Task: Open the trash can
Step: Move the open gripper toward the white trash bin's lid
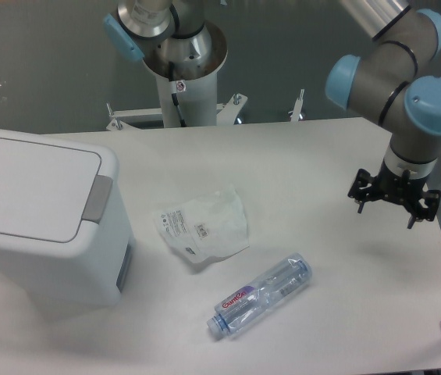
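The trash can stands at the left end of the counter, upright, lid closed. The flat rectangular lid sits flush in the top of the body. A grey push tab occupies the lid edge that faces the centre of the counter.

The pincer hangs above the right side of the counter, well apart from the trash can, pointing down. Its fingers are spread, with a clear gap between the tips, and nothing is held.

Between the pincer and the trash can lie a crumpled plastic bag and a clear plastic bottle on its side. Neither touches the trash can.

Handling assessment:
- The body appears to be rigid moulded plastic with smooth, rounded corners. It is too wide for the pincer to span, and the glossy walls offer poor grip.
- The trash can is probably light if empty. A sideways push is likely to slide it across the counter rather than release the lid.
- The grey push tab is the intended contact point. Press it from above with one fingertip or with the fingers brought together.
- Direct the force downward so that the counter takes the load.
- The task has not yet begun.
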Available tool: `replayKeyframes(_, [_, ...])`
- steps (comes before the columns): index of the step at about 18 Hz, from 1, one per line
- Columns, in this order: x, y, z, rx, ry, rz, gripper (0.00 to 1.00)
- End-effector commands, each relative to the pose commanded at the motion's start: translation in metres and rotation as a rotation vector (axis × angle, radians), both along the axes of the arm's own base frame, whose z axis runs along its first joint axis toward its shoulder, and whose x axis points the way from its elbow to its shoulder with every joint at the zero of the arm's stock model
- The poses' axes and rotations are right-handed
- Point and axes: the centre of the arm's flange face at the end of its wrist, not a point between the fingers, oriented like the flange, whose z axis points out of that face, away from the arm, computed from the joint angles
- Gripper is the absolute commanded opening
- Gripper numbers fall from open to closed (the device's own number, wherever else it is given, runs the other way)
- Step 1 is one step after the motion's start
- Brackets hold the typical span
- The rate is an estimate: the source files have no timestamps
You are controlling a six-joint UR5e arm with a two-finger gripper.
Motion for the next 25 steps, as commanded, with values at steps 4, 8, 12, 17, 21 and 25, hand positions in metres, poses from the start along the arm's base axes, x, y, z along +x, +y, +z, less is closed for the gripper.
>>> replayKeyframes(4, [0.019, 0.007, 0.001, -0.002, -0.007, -0.017, 1.0])
replayKeyframes(8, [0.025, 0.017, 0.001, 0.027, -0.03, 0.14, 1.0])
replayKeyframes(12, [0.038, 0.039, 0.009, 0.054, -0.037, 0.187, 1.0])
replayKeyframes(17, [0.061, 0.072, 0.032, 0.148, -0.079, 0.332, 1.0])
replayKeyframes(21, [0.085, 0.106, 0.057, 0.223, -0.132, 0.461, 1.0])
replayKeyframes(25, [0.098, 0.112, 0.065, 0.248, -0.195, 0.508, 1.0])
